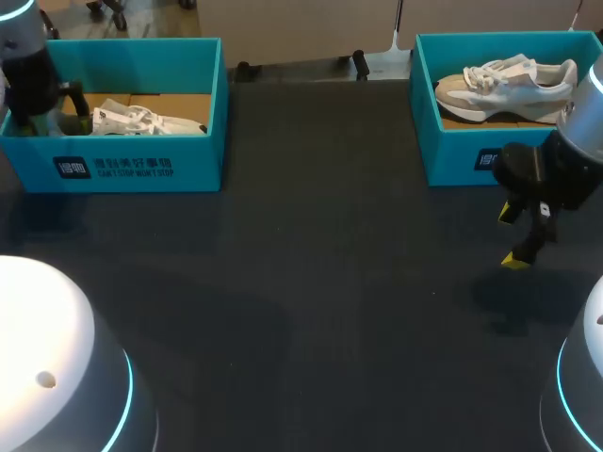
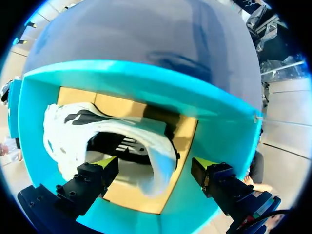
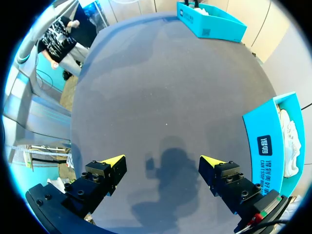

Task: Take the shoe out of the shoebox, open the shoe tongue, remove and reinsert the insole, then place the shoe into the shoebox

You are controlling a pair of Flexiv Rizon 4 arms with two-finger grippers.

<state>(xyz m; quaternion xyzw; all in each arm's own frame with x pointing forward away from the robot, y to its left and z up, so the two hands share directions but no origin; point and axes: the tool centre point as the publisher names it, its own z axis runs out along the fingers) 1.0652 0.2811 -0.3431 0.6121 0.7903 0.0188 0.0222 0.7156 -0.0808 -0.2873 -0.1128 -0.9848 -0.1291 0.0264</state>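
Note:
A white shoe [image 1: 141, 120] lies inside the teal shoebox [image 1: 141, 165] at the table's far left. My left gripper [image 1: 75, 111] hangs over that box's left end. In the left wrist view the left gripper [image 2: 155, 166] is open, its yellow tips wide apart just above the white shoe [image 2: 63, 131]; the shoe's heel opening lies between and under the fingers, and neither finger grips it. My right gripper [image 1: 513, 235] is open above bare table in front of a second teal shoebox [image 1: 452, 155], which holds a beige and white shoe [image 1: 509, 85]. Nothing sits between the right gripper [image 3: 165, 168] fingers.
The dark table mat [image 1: 311, 282] spreads between the two boxes. In the right wrist view the second shoebox [image 3: 270, 141] stands close beside the right gripper, and the first shoebox [image 3: 209, 22] is at the table's far end. Box walls rise around the left gripper.

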